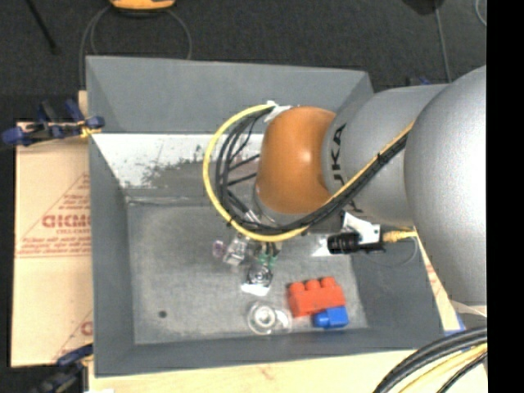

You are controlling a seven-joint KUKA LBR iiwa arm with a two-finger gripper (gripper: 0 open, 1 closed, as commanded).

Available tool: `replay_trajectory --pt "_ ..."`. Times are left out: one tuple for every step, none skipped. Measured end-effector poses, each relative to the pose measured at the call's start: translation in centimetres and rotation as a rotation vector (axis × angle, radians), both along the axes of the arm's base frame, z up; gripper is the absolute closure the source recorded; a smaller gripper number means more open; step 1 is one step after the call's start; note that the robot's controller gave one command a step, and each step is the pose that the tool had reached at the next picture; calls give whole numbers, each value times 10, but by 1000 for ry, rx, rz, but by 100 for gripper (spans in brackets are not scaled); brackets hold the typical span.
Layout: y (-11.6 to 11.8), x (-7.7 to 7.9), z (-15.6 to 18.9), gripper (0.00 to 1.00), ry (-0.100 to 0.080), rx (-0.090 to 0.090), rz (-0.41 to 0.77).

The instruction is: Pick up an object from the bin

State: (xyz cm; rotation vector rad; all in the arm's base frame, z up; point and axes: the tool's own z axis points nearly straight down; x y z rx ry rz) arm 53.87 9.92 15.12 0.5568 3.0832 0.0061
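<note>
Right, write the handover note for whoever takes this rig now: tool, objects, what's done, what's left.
Tool: low near the middle of the grey metal bin, under the orange wrist cover; a grasp cannot be told.
Objects: small silvery piece right at the tool, clear purplish piece beside it. Nearer the front wall lie a clear round piece, a red toy brick and a small blue brick.
Done: nothing visibly lifted.
Left: grasp one object and raise it out.

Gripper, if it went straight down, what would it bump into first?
Probably the small clear shiny thing right under the gripper, left of the red brick; depth is hard to judge, so it might miss.
</note>
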Motion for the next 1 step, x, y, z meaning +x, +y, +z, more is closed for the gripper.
replay_trajectory --pt "0 1 3 100 5 -1 2"
